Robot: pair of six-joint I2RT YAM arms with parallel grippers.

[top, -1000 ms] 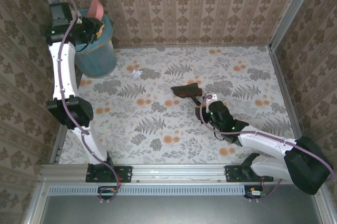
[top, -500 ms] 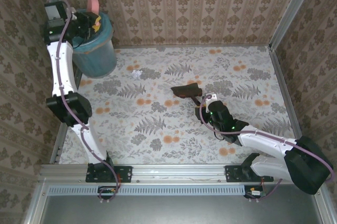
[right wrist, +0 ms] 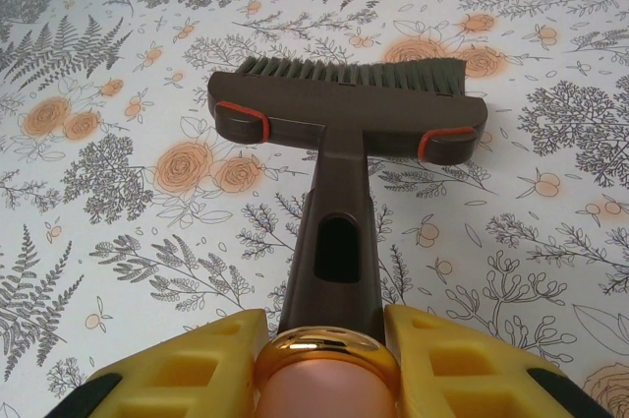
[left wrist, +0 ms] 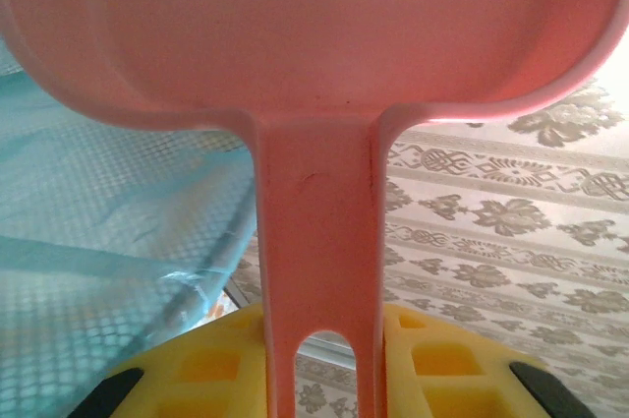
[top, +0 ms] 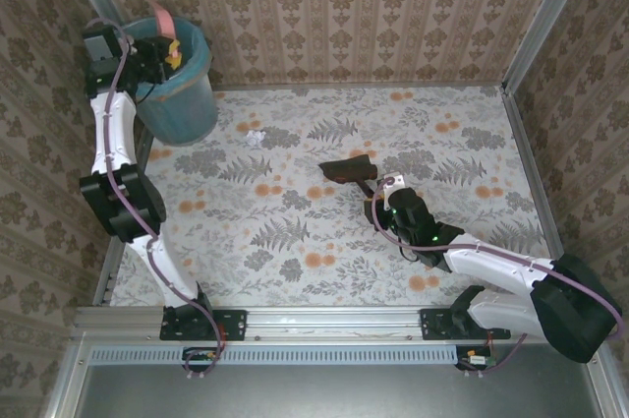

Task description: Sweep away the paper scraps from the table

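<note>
Left gripper (top: 157,52) at the bin (top: 182,93) with the dustpan (top: 163,15); right gripper (top: 378,200) at centre with the brush (top: 346,169).
Far-left corner: jaws clamped on the pink dustpan's handle, pan raised over the teal bin's rim. The pan is cut off in the wrist view, and its contents cannot be determined. One white paper scrap (top: 255,136) lies on the table (top: 295,241) near the bin's right side. Centre: jaws clamped on the brown brush's handle, bristles on the cloth, well apart from the scrap.

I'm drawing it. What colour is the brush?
The brush is dark brown with two orange bands, clearest in the right wrist view.
</note>
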